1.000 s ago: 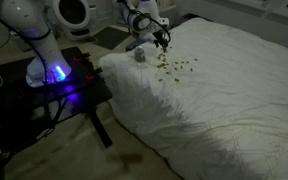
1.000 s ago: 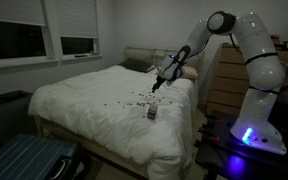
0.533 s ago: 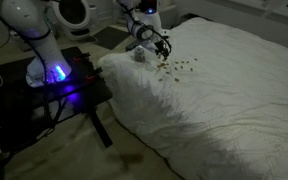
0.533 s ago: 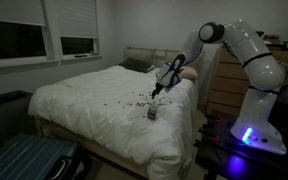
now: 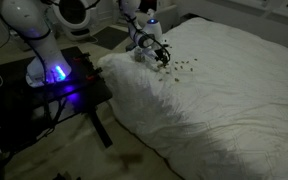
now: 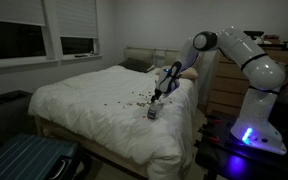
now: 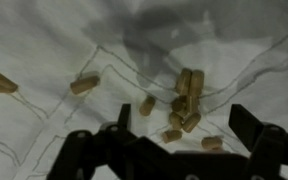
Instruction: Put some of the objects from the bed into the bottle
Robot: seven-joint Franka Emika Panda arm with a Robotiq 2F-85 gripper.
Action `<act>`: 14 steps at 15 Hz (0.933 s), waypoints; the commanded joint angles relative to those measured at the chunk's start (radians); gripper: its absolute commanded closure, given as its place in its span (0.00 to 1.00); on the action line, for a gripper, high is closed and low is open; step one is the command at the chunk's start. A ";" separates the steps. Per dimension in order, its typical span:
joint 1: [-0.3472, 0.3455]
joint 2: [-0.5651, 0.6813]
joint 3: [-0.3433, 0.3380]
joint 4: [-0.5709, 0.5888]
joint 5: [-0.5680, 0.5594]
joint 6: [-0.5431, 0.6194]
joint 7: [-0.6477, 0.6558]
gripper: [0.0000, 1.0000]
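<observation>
The bed (image 5: 234, 90) (image 6: 84, 105) has a wrinkled white duvet. A loose scatter of small olive-brown objects (image 5: 180, 66) (image 6: 134, 100) lies near its edge. The small pale bottle (image 5: 140, 56) (image 6: 152, 113) stands upright on the duvet beside the scatter. My gripper (image 5: 162, 54) (image 6: 156, 97) hangs low over the bed, just above and next to the bottle. In the wrist view the gripper (image 7: 184, 125) is open, its dark fingers (image 7: 246, 120) straddling a small cluster of the objects (image 7: 187, 100) on the duvet. More objects (image 7: 84, 84) lie to the left.
A dark side table (image 5: 79, 85) beside the bed carries the white robot base (image 5: 46, 68) (image 6: 249, 130) with its blue light. A wooden dresser (image 6: 222, 85) stands behind the arm. Pillows (image 6: 139, 60) lie at the headboard, and a blue ribbed case (image 6: 29, 160) is on the floor.
The gripper has come down toward the duvet, closer to the bottle and the scatter of objects. Bottle and objects lie as before.
</observation>
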State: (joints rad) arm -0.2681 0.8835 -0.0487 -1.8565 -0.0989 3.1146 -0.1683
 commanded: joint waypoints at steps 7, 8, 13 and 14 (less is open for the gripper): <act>0.029 0.073 -0.022 0.103 0.018 -0.065 0.043 0.00; 0.032 0.077 -0.023 0.108 0.018 -0.072 0.044 0.00; 0.039 0.094 -0.027 0.130 0.017 -0.081 0.043 0.00; 0.039 0.097 -0.029 0.134 0.016 -0.080 0.041 0.00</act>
State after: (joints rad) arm -0.2510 0.9672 -0.0537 -1.7593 -0.0976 3.0685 -0.1498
